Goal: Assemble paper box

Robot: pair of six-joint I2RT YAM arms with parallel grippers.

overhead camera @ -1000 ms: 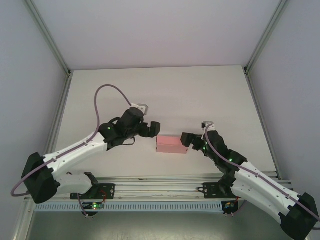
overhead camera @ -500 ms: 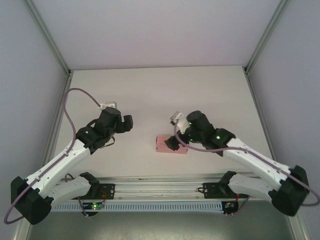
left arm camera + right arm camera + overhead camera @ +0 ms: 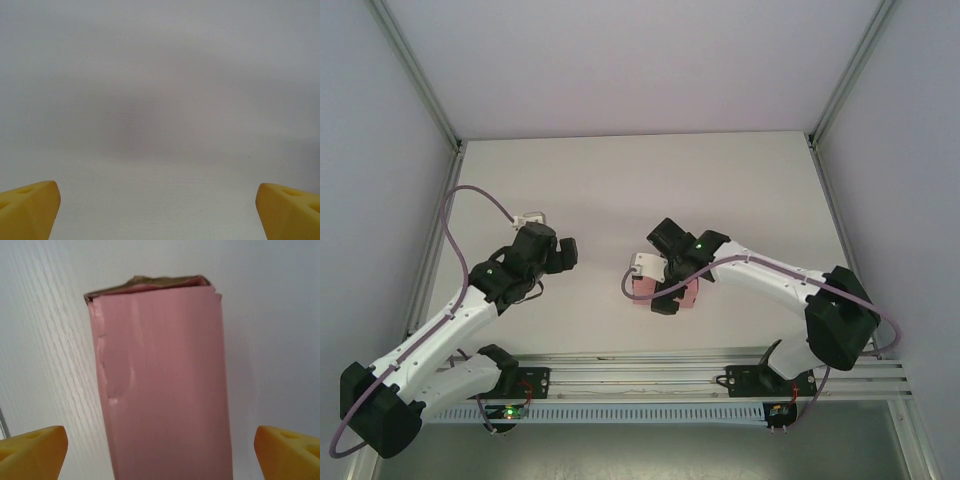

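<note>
**White table, box shaped, one end unclosed**

White table (image 3: 720,180) carries the box (image 3: 160,390), a pink rectangular sleeve lying flat, dented along one long edge. Its walls are folded up, so the main shaping looks done. The end farthest from the right wrist camera gapes with a ragged rim, so closing the flaps seems to be what is left. Right gripper (image 3: 160,455) hangs over the box, fingers spread wide on either side, touching neither side and holding nothing. Left gripper (image 3: 160,210) sits well apart, to the box's left, spread fully and empty.
</note>
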